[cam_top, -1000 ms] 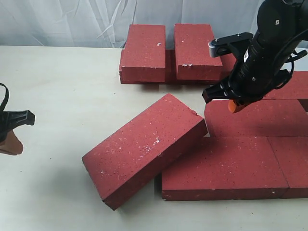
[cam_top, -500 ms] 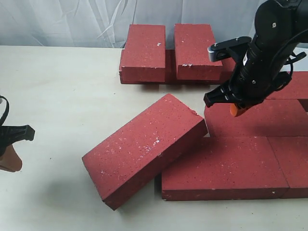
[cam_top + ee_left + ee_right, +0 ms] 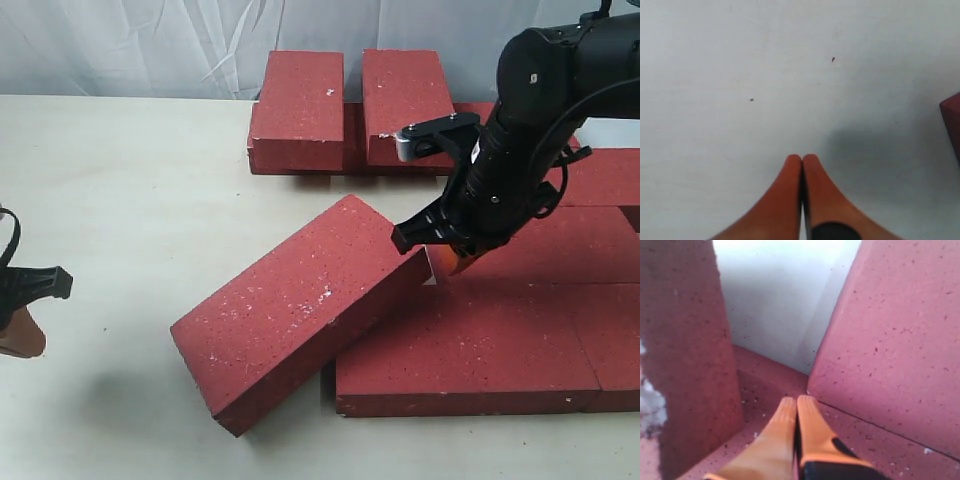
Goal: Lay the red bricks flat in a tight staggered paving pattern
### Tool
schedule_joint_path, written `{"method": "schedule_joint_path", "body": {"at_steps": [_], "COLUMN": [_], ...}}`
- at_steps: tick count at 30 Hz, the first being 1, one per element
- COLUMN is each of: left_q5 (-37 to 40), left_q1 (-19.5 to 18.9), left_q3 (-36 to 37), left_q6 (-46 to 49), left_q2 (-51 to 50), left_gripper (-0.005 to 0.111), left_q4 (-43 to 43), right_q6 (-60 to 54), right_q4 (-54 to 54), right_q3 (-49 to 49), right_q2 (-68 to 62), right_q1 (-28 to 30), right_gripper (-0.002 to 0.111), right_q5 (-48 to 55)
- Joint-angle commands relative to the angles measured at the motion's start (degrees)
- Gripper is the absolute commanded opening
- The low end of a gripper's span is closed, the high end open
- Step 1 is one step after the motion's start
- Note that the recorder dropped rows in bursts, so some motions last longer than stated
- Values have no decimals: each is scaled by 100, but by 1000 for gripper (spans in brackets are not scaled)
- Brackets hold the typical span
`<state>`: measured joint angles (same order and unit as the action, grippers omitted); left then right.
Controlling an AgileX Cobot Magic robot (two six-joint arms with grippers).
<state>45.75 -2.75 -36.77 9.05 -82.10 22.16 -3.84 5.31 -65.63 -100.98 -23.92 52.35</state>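
The red bricks (image 3: 470,345) lie in two groups on the desk (image 3: 130,180). A rear stack (image 3: 297,97) sits against the far edge. A paved patch fills the front right corner and runs out past the edge of the exterior view.

One skewed brick (image 3: 300,310) lies diagonally across the middle. Its right end rides up on the left edge of the front flat brick (image 3: 480,350) and its left end is down on the desk. A narrow wedge of bare desk (image 3: 785,305) shows between its long side and the second-row brick (image 3: 545,245).

The right fingers (image 3: 455,262) are pressed together with nothing between them. They point down into that notch, just beside the skewed brick's raised corner. In the right wrist view their tips (image 3: 807,420) sit low over the flat brick's top. Whether they touch it cannot be told.

The left fingers (image 3: 790,185) are also pressed together and empty. They hang over bare desk at the left edge of the scene (image 3: 22,300), well apart from the bricks. Wide open desk lies to the left of and behind the skewed brick.
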Motion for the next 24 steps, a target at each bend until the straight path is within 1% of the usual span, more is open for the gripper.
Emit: {"method": "schedule_joint_path", "body": {"at_steps": [1, 13, 17, 21, 24], "left_q5": [-59, -82, -81, -81, -81], "left_q1": [-1, -1, -1, -1, -1], "left_q3": [42, 42, -34, -57, -57], "left_q6": [20, 20, 20, 20, -12], "left_q2": [12, 12, 75, 418, 819], "left_gripper": [0, 0, 0, 0, 0], "left_q4": [-28, 6, 6, -80, -259], "right_q6": [-208, -208, -17, 519, 524], "right_q4": [188, -41, -426, -1041, -1125], "right_q3": [13, 13, -83, -95, -95], "right_q2": [14, 14, 38, 68, 68], "right_q1": [-25, -15, -15, -15, -15], "right_gripper": [-1, -1, -1, -1, -1], "right_q5": [-70, -70, -2, 83, 182]}}
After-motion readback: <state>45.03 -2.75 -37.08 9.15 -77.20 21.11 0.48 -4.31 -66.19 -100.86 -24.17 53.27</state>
